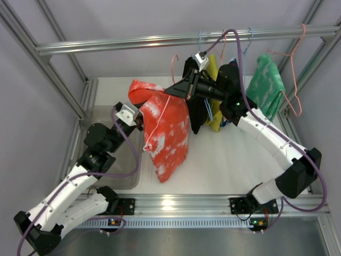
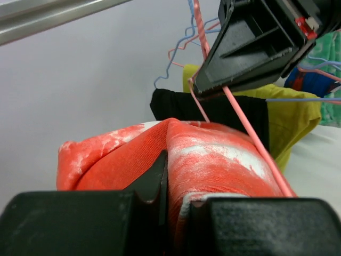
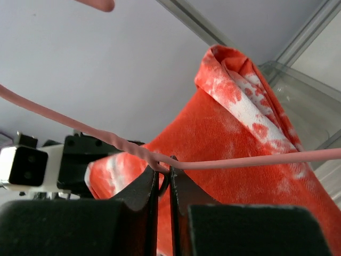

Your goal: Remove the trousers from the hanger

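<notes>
The trousers (image 1: 168, 138), a soft red-orange ribbed cloth blotched with chalky white, hung in a thick folded mass just toward 9 o'clock from the middle of the white table (image 1: 224, 165) in the overhead view. Their lower end tapered toward 6 o'clock. They were draped on the hanger (image 3: 250, 160), a thin pale pink wire frame. One of its straight legs ran diagonally across the cloth from 1 o'clock to 7 o'clock.

The left gripper (image 2: 165, 165), with blocky matte black fingers, was clenched on a raised fold at the trousers' 9 o'clock edge; cloth bulged up on either side of the pinch. The right gripper (image 3: 162, 173) was at the garment's 12 o'clock end. Its jaws were drawn almost together on the pink wire where it kinked, with only a sliver of gap between the tips.

Toward 1 o'clock hung a limp plain black garment (image 1: 196, 120) and a yellow one (image 1: 216, 120). A green-and-white mottled cloth (image 1: 266, 85) hung at 2 o'clock. All three were below a ridged aluminium rail (image 1: 133, 44) at 12 o'clock. A clear plastic bin (image 1: 96, 114) sat at 9 o'clock.
</notes>
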You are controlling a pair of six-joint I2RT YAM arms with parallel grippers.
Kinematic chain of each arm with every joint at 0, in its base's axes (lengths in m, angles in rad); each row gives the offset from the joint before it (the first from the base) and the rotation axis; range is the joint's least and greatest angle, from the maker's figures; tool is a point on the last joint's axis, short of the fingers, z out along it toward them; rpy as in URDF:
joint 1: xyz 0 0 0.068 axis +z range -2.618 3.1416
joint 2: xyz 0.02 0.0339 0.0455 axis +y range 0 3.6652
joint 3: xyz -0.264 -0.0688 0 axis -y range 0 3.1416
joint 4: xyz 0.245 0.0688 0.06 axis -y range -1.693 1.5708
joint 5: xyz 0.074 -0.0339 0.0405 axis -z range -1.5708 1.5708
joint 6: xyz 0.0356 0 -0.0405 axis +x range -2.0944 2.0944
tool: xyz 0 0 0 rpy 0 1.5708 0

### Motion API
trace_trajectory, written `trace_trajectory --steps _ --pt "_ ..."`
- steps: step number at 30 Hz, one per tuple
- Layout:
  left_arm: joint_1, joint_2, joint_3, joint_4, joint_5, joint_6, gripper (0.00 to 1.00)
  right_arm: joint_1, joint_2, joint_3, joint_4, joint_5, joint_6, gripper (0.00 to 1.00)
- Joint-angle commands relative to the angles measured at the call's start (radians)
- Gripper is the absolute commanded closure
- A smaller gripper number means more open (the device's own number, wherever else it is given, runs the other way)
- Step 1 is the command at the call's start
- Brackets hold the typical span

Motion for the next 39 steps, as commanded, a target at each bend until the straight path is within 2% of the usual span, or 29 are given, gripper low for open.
trace_trajectory --steps 1,9,18,28,39 --pt "-0.002 -0.037 0.141 -0.012 0.001 -0.123 1.00 0.000 -0.065 -0.072 0.128 -0.047 -0.045 1.00" --pt "-0.002 -0.001 0.264 -0.064 -0.029 -0.192 1.00 0.048 -0.066 -0.189 0.258 -0.119 -0.037 1.00" --pt "-0.001 0.052 0.385 -0.054 -0.039 -0.167 1.00 0.074 -0.060 -0.239 0.278 -0.154 -0.058 1.00" --pt "-0.002 0.121 0.608 -0.049 -0.080 -0.042 1.00 0.118 -0.088 -0.294 0.223 -0.157 -0.138 1.00" --pt "-0.001 0.166 0.806 0.001 -0.123 0.179 1.00 0.140 -0.099 -0.373 0.197 -0.142 -0.173 1.00"
